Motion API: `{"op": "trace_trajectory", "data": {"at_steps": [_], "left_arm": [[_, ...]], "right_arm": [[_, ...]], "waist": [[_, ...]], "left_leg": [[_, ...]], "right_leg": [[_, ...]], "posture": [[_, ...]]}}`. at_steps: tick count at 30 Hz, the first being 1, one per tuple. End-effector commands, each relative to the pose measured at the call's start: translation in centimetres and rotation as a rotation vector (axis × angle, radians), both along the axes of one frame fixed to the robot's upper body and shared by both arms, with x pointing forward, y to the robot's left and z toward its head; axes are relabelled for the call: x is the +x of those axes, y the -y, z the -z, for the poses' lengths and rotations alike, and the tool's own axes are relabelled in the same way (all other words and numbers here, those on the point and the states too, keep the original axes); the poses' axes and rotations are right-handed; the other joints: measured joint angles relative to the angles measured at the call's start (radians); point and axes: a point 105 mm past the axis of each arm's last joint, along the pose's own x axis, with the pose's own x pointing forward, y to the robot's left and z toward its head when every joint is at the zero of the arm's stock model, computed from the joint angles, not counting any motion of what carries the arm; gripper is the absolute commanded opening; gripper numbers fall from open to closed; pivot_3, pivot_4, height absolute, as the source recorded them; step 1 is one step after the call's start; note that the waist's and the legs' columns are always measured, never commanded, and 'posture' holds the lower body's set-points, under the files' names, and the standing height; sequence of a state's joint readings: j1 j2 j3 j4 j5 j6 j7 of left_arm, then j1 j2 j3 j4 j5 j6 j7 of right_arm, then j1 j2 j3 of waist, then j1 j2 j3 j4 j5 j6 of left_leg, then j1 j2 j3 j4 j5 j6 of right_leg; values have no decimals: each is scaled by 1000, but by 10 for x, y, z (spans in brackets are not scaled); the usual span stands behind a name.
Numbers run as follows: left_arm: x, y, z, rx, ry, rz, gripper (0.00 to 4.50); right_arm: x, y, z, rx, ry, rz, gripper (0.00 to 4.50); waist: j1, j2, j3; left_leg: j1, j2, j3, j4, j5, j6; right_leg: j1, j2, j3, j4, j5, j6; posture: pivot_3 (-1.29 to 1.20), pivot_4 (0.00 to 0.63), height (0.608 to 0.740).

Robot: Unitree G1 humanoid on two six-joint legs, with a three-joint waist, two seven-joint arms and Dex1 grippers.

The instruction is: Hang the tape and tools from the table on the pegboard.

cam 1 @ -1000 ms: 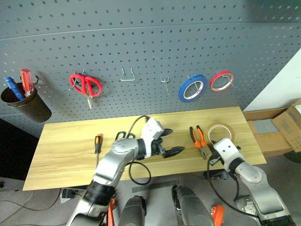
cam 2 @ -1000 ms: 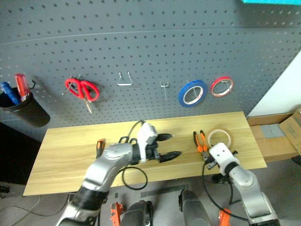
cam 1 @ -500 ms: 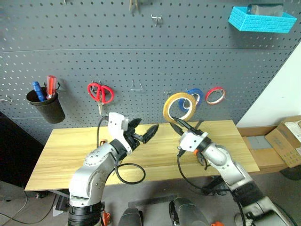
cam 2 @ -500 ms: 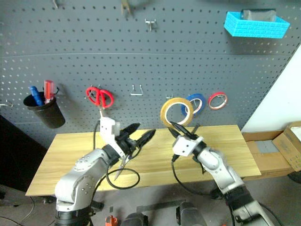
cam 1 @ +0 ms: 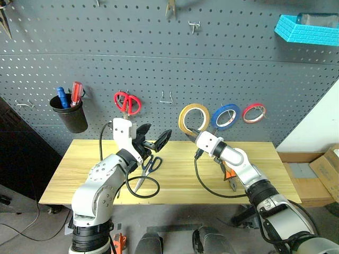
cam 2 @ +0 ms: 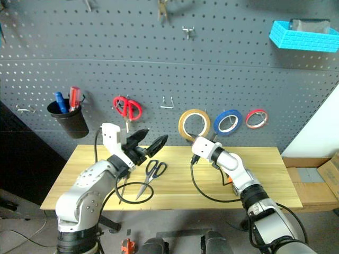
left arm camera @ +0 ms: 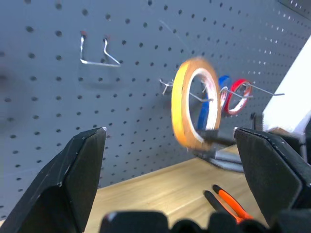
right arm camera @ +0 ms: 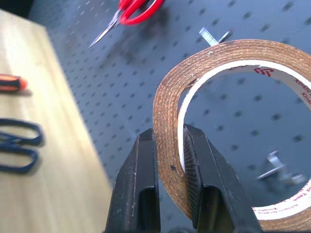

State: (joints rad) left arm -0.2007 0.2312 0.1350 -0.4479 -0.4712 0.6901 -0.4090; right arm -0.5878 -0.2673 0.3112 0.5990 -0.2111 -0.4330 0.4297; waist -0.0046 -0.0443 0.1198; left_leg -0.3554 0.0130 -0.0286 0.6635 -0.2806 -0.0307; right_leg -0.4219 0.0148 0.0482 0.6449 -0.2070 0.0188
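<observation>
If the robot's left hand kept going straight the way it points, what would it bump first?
Probably the yellow tape held by the right gripper; depth is unclear, so the open left gripper might reach the pegboard instead.

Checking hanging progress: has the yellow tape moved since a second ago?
Yes. The yellow tape, then flat on the table, is now up against the pegboard beside the blue roll.

left gripper (cam 1: pixel 155 138) — fingers (left arm camera: pixel 73 179) spread wide with nothing between them, pointing toward half past one and roughly level in the head views; its forearm rises from seven o'clock with the elbow bent. right gripper (right arm camera: pixel 167 141) — fingers (right arm camera: pixel 143 179) pressed together on the rim of the tape (cam 1: pixel 193 118), holding the ring upright above the wrist; this arm reaches in from five o'clock toward eleven o'clock, forearm extended and wrist near level.
</observation>
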Motion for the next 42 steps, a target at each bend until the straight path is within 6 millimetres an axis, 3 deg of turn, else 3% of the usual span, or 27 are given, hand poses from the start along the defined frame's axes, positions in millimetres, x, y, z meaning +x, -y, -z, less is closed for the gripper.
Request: {"op": "trace_trajectory", "data": {"at_steps": [1,5,6,7,13,17,21,23,28,31,35,39,42], "left_arm": [[2,6,-14,-16,51,35,4500],[5,8,-16,-15,56,43,4500],[6,8,-16,-15,56,46,4500],[6,9,-16,-14,57,50,4500],[6,12,-13,-15,49,68,4500],[-3,17,3,33,7,116,4500],[-27,14,45,210,-71,216,4500],[-35,12,58,274,-88,248,4500],[-60,3,101,578,-107,415,4500],[-56,2,103,615,-87,457,4500],[-52,6,99,609,-67,466,4500],[-56,8,98,601,-72,469,4500],[-63,10,99,592,-83,473,4500]], "right_arm": [[11,6,-16,58,-27,42,130],[14,15,-15,89,-68,103,130],[14,17,-15,94,-73,113,836],[13,17,-14,101,-84,113,960],[1,23,-12,102,-95,117,3032],[-25,27,4,84,-179,90,4374],[-54,46,51,48,-488,223,4469],[-61,53,63,41,-595,288,4469],[-48,80,78,201,-853,582,4469],[-25,97,76,251,-906,731,4469],[-11,106,76,261,-959,812,4469],[-11,115,84,253,-1021,881,4469],[-13,122,93,228,-1048,925,4469]], "waist": [[0,2,-4],[0,4,-6],[-1,4,-6],[-1,5,-6],[-5,6,-7],[-5,6,-8],[-15,8,-7],[-23,10,-1],[-34,16,32],[-43,18,66],[-48,18,91],[-54,20,94],[-55,21,95]], "left_leg": [[0,0,0,0,0,0],[1,0,0,0,0,0],[1,0,0,0,0,0],[1,0,0,0,0,0],[1,0,1,0,0,0],[1,0,1,0,0,0],[2,1,1,-1,0,0],[4,1,1,-1,0,0],[10,2,2,0,0,1],[10,1,3,0,0,1],[6,0,5,0,4,7],[-9,-1,6,-2,0,12],[-18,4,4,-2,-8,14]], "right_leg": [[0,0,0,0,0,0],[0,0,0,1,0,0],[0,0,0,1,0,0],[0,1,0,2,0,0],[0,1,1,1,0,0],[0,1,1,1,0,0],[0,1,1,2,-2,-2],[1,1,1,2,-6,-9],[2,1,10,4,-6,-9],[0,2,15,3,-6,-9],[-1,4,17,3,-5,-8],[-13,5,21,2,-2,2],[-21,0,22,2,-1,-1]], "posture": [[79,18,740],[62,22,740],[61,23,740],[57,23,740],[36,34,740],[23,52,740],[3,92,740],[-4,108,740],[-24,170,740],[-34,217,740],[-35,247,740],[-32,259,740],[-22,269,740]]}}
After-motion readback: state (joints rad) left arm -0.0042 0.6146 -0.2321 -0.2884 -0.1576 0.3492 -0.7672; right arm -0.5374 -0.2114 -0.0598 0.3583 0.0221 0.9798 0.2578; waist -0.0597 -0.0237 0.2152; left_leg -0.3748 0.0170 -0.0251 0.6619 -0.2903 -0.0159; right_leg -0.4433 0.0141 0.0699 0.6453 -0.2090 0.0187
